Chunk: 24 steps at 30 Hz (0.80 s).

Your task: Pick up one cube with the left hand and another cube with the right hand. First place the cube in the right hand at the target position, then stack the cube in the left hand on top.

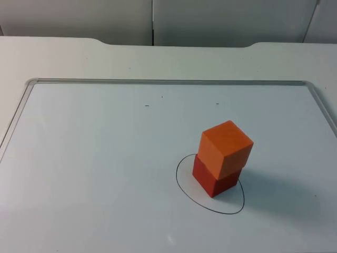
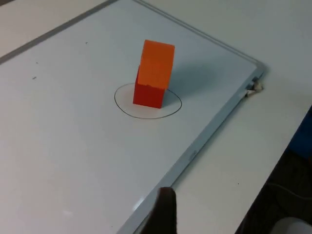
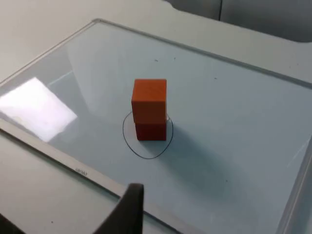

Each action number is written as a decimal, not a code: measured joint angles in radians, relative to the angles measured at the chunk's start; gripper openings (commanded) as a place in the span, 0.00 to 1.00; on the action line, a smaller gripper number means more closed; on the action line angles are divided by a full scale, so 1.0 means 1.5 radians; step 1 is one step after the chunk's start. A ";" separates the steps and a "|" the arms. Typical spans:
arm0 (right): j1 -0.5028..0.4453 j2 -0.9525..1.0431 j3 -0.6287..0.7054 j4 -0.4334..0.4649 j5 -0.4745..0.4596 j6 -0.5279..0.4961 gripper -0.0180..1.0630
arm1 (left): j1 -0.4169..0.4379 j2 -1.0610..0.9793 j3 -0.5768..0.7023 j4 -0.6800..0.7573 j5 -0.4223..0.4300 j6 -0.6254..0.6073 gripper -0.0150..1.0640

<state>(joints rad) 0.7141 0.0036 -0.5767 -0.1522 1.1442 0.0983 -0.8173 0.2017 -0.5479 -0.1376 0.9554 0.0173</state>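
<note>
Two cubes stacked — orange cube (image 1: 226,146) on red cube (image 1: 215,182) — hands' openness unclear.

One cube (image 1: 226,148) sits on another cube (image 1: 214,179), slightly askew, inside the circle (image 1: 181,184) on the board (image 1: 95,168), well ahead of both fingertips (image 2: 165,209).

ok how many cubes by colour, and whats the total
orange cube: 1, stacked on the red one
red cube: 1, standing inside the drawn circle on the whiteboard
total: 2 cubes
</note>
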 measured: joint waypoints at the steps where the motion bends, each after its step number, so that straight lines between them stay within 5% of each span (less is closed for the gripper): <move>1: 0.000 0.000 0.004 0.001 0.003 0.000 0.99 | 0.000 -0.030 0.000 0.017 0.012 -0.016 0.72; 12: 0.000 0.000 0.023 -0.001 0.000 0.000 0.99 | 0.000 -0.131 0.000 0.123 0.111 -0.082 0.72; 24: 0.000 0.000 0.023 -0.023 0.000 0.001 0.99 | 0.000 -0.132 0.018 0.128 0.094 -0.038 0.72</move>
<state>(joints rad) 0.7139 0.0036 -0.5425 -0.1864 1.1445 0.1002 -0.8173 0.0037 -0.5205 0.0551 1.0966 -0.0402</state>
